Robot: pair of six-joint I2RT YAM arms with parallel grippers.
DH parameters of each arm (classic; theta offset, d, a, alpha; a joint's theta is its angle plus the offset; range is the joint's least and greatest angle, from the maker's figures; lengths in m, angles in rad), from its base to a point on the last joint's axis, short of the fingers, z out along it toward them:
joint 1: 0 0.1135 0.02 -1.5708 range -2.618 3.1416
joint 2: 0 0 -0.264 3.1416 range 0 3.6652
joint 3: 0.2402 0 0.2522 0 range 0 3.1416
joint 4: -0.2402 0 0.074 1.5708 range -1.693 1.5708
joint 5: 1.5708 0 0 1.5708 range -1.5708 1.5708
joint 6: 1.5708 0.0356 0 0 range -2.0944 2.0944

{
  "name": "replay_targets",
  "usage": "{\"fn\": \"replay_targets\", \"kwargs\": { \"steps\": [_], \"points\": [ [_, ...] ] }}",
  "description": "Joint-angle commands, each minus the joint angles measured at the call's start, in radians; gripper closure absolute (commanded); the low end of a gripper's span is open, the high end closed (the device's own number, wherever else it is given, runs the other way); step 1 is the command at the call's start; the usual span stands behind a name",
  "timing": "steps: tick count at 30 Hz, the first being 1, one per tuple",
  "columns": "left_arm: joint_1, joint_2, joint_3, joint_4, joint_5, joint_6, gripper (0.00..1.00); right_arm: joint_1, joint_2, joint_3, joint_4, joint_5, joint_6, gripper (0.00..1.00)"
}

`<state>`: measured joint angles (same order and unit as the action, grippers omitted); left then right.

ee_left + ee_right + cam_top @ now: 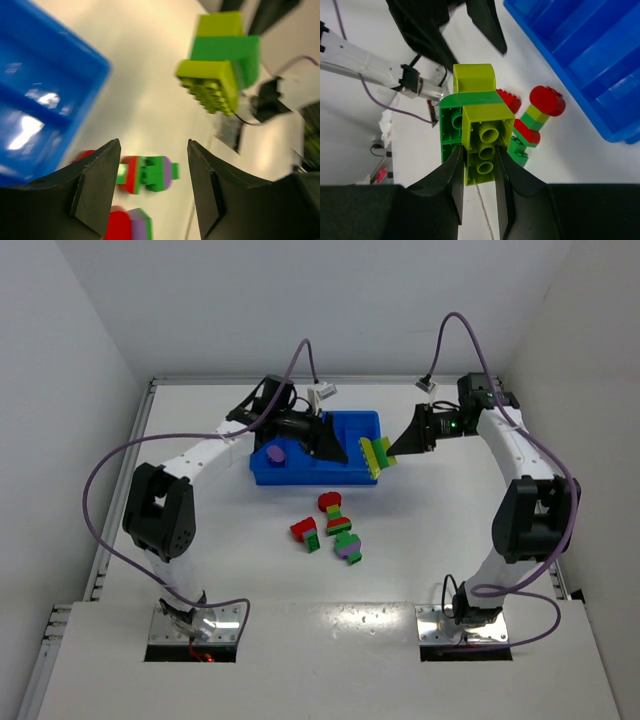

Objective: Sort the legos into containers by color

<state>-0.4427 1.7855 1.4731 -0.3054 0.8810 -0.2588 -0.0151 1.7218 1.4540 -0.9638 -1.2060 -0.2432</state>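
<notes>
The blue tray [300,477] holds one purple brick [277,452] at its left end. The left gripper [154,150] hovers above it, jaws apart and empty. The right gripper [479,164] clamps a yellow-green-and-green stack [482,117] beside the tray's right edge. Mixed stacks [338,525] lie on the table [250,570].

Overhead and close wrist views, common legos [338,527]

L gripper [154,147], R gripper [477,155] w/ lego stack [479,117] crowd tray [300,476] end; legos [336,528] block front.

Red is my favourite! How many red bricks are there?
3, on the table by the blue tray: a rounded red cap ending the mixed stack, a red brick mid-stack, a red piece joined to green left of it. More may be hidden.
</notes>
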Motion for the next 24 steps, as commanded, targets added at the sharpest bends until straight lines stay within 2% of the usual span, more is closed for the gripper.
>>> {"fn": "replay_targets", "kwargs": {
  "steps": [1,11,17,24],
  "points": [
    [-0.030,-0.038,-0.020,0.083,0.219,-0.034,0.37,0.020,-0.004,0.043,-0.001,-0.124,-0.028,1.00],
    [-0.089,-0.020,0.021,0.121,0.364,-0.034,0.36,0.038,-0.013,0.005,0.008,-0.133,-0.039,0.99],
    [-0.099,0.000,0.050,0.153,0.384,-0.066,0.36,0.056,-0.013,0.005,0.017,-0.124,-0.039,0.99],
    [-0.099,0.028,0.041,0.222,0.328,-0.123,0.36,0.086,-0.022,0.005,0.017,-0.124,-0.039,0.99]
  ]
}}
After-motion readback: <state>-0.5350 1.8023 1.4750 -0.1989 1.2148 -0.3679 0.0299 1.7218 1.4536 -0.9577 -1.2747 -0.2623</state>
